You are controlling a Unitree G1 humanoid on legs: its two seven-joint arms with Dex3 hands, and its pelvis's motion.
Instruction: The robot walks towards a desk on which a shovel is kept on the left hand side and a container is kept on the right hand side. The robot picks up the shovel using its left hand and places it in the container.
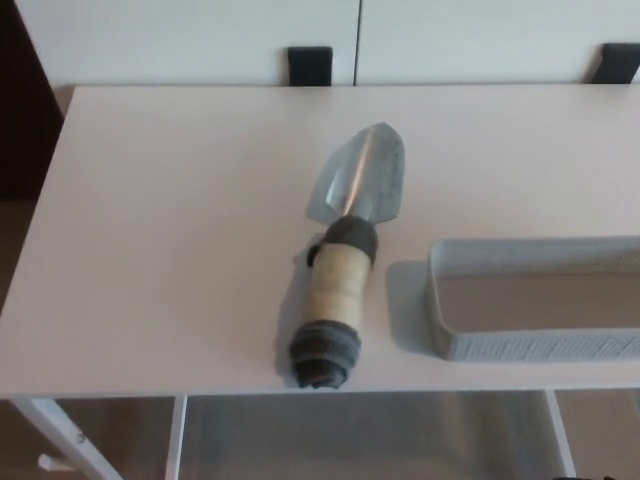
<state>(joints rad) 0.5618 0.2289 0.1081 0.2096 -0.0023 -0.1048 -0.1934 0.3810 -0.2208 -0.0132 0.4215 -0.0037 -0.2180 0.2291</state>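
Desk (170, 230) filled the view, white and bare but for two things; pale cabinets stood behind it. Container (535, 300) sat at the right edge, empty. Shovel (345, 255) lay just left of it, not touching, handle toward the robot, blade pointing away. Neither hand showed, so finger state couldn't be told.
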